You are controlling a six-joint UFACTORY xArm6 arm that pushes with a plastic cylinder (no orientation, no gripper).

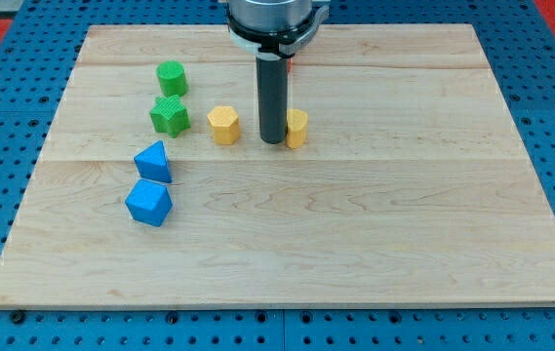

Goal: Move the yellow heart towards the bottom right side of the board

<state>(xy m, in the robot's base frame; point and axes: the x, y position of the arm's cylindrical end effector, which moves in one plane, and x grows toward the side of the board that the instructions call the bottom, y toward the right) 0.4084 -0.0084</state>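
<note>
A yellow block (297,128), partly hidden behind my rod so its shape is unclear, sits on the wooden board (355,244) just above the middle. My tip (273,142) rests against this block's left side. A second yellow block (223,125), roughly hexagonal, lies a short way to the tip's left.
A green round block (172,78) and a green star-like block (170,115) stand at the upper left. A blue triangular block (153,162) and a blue cube-like block (148,203) lie below them. A red bit (290,60) shows behind the rod.
</note>
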